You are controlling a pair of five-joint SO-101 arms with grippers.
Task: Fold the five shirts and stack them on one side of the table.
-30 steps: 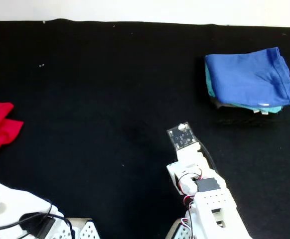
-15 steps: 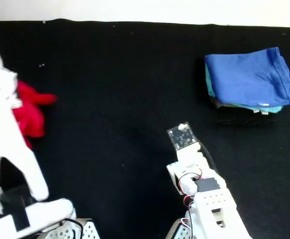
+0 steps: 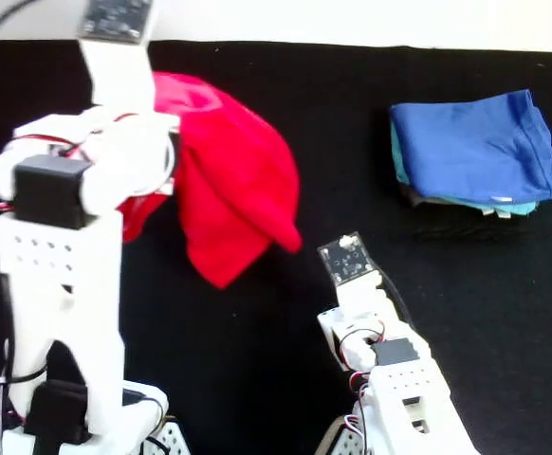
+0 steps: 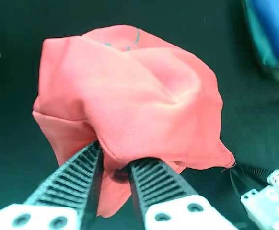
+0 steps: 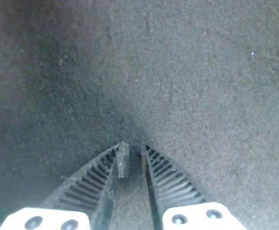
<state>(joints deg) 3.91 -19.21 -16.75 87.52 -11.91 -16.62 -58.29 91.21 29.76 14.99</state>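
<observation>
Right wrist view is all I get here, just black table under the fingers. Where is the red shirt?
Observer: The left gripper is shut on the red shirt, which hangs bunched from it.
Operator: Any stack yet?
Observer: Yes, a folded stack topped by a blue shirt lies at the far right of the table.
Operator: Is the right gripper near it?
Observer: No, it sits well apart, toward the table's front middle.

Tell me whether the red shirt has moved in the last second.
Yes. The red shirt has swung from the left edge toward the folded stack, which stayed put.
</observation>
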